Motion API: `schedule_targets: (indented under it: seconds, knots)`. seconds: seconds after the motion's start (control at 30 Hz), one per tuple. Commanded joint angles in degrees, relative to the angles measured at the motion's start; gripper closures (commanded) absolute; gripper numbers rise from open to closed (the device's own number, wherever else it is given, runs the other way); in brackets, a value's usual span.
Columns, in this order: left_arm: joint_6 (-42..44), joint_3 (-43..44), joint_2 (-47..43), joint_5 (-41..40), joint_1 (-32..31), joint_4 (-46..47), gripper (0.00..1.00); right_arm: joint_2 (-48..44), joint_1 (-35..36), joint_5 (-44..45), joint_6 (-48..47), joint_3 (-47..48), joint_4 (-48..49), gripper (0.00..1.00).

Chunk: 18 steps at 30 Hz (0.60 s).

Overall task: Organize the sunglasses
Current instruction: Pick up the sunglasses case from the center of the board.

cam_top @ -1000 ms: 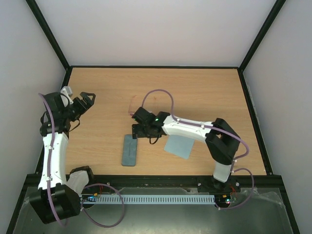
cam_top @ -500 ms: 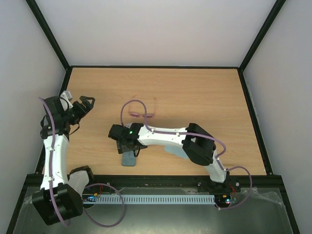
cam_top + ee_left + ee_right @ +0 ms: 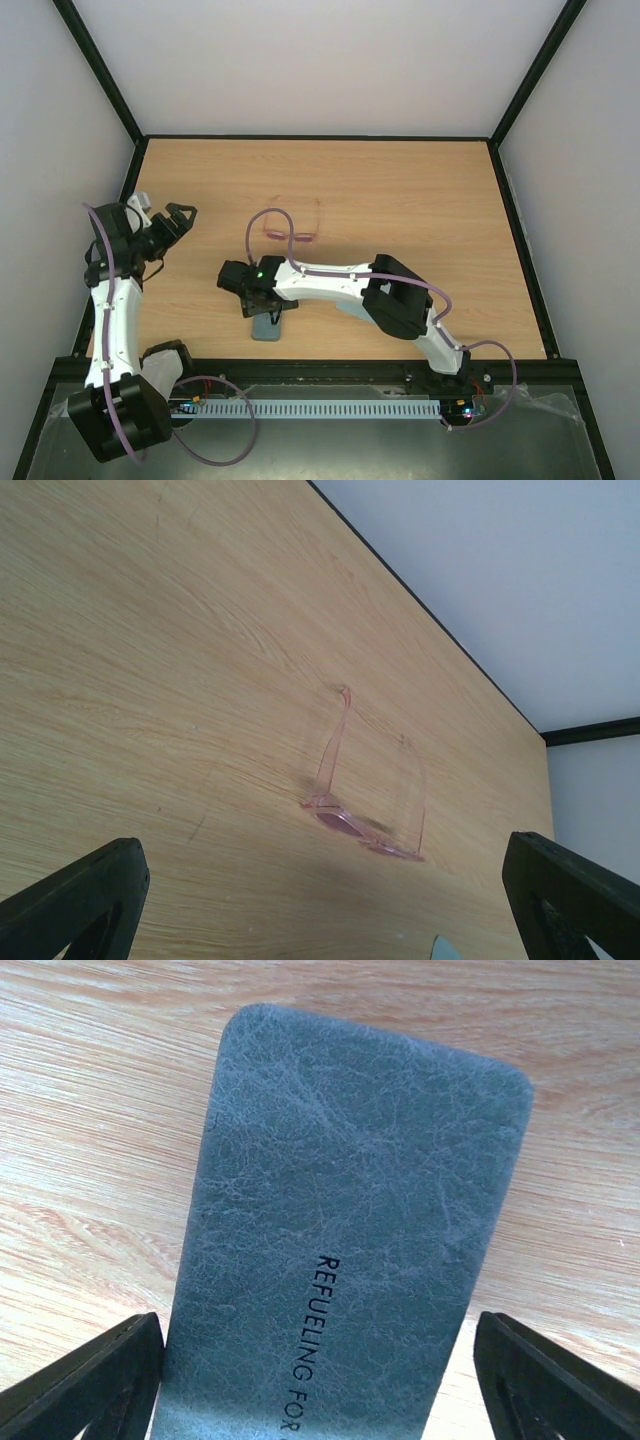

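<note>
Pink sunglasses point(image 3: 293, 233) lying mid-way across the bench point(image 3: 420, 180), temples unfolded, apart from both claws. Left claw point(image 3: 178, 215) gaping wide over the left side, holding nothing. Right claw point(image 3: 262, 300) spread open astride the grey-blue case point(image 3: 340, 1210), just nearer the front edge.

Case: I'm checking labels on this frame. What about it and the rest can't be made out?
- Case print: right wrist view, cut off by bottom edge after "REFUELING FOR".
- Case, top view: mostly hidden under right gripper.
- Fingers' contact with case: right wrist view, cut off at corners.
- Sunglasses lens tint: top view, too small.
</note>
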Motion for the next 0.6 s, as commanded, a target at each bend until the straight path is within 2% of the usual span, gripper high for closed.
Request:
schedule_targets:
  seconds: [0.0, 0.2, 0.4, 0.57]
  knots:
    - [0.49, -1.01, -0.68, 1.78, 0.38, 0.3, 0.01, 1.84, 0.46, 1.22, 1.31, 1.01, -4.7, 0.16]
    - [0.46, -1.38, -0.87, 1.88, 0.4, 0.38, 0.01, 2.02, 0.46, 0.7, 1.17, 0.47, -4.2, 0.27]
    - [0.66, -1.52, -0.92, 2.29, 0.41, 0.5, 0.0, -0.13, 0.46, 0.94, 0.72, -0.94, -3.76, 0.46]
    - [0.8, -2.29, -0.72, 4.96, -0.16, 1.72, 0.01, -7.45, -0.43, 1.24, -1.56, -5.14, -0.42, 0.5]
